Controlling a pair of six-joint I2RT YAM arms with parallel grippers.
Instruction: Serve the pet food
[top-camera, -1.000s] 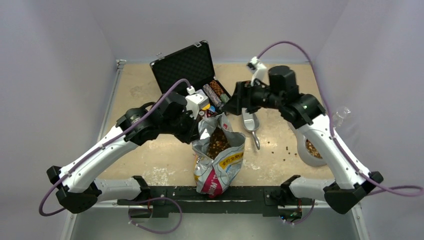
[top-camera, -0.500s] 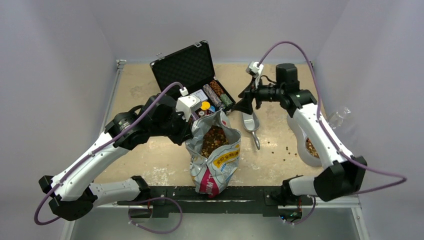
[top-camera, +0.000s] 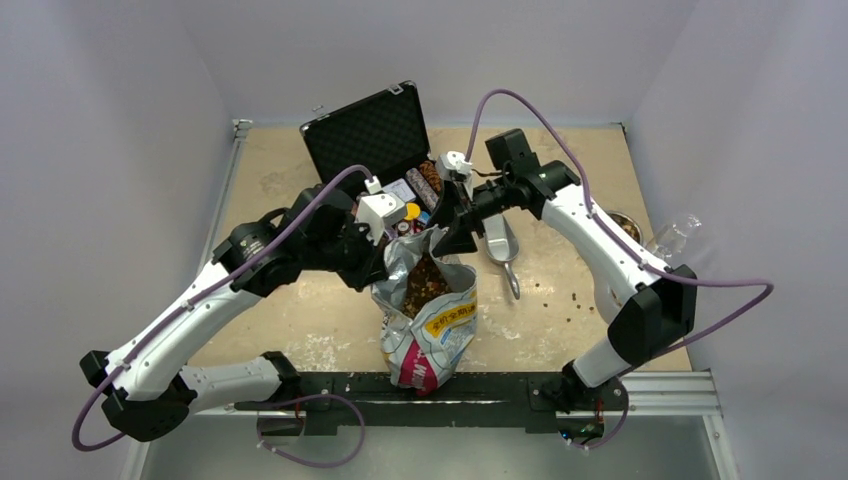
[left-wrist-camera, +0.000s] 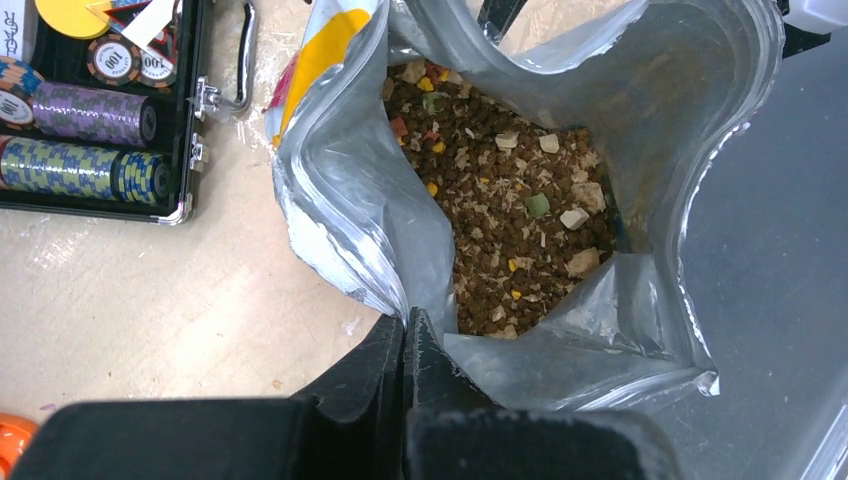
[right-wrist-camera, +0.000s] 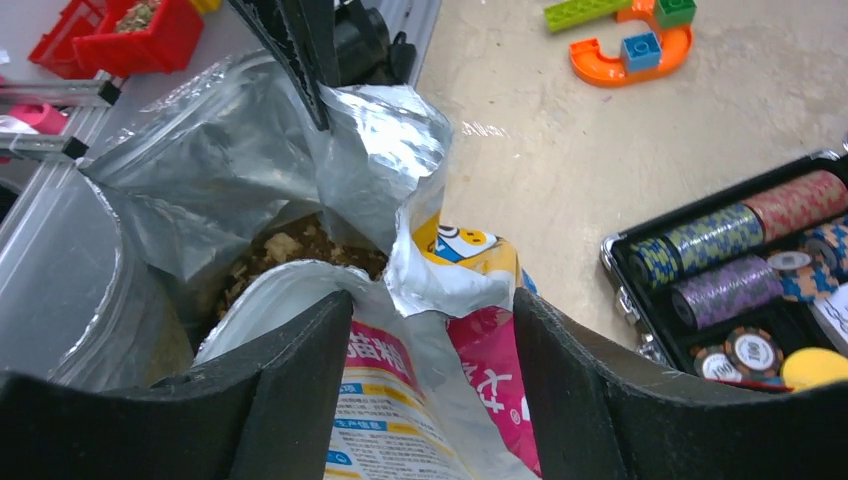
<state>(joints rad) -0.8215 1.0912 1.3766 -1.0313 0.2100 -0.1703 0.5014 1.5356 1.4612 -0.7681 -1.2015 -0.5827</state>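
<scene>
The printed bag (top-camera: 432, 318) stands open at the table's middle, with brown pet food (left-wrist-camera: 500, 200) showing inside. My left gripper (left-wrist-camera: 408, 322) is shut on the bag's near-left rim, also seen from above (top-camera: 385, 252). My right gripper (right-wrist-camera: 432, 305) is open at the far rim (top-camera: 450, 232). Its fingers stand either side of a fold of the printed wall, and the left finger (right-wrist-camera: 300, 370) touches it. Pet food (right-wrist-camera: 300, 245) shows just beyond that fold. The left gripper's fingers (right-wrist-camera: 300, 50) appear at the top of the right wrist view, pinching the silver lining.
An open black case (top-camera: 372, 130) with poker chips (top-camera: 430, 182) lies behind the bag. A metal scoop (top-camera: 503, 250) lies right of it, with loose kibble (top-camera: 560, 295) scattered nearby. A bowl (top-camera: 628, 226) and a clear glass (top-camera: 676, 235) stand at the far right. Toy bricks (right-wrist-camera: 630, 40) lie on the table.
My right arm has swung left from above the scoop to the bag's far rim, its jaws narrowing a little. My left gripper keeps its hold; the bag has shifted slightly left.
</scene>
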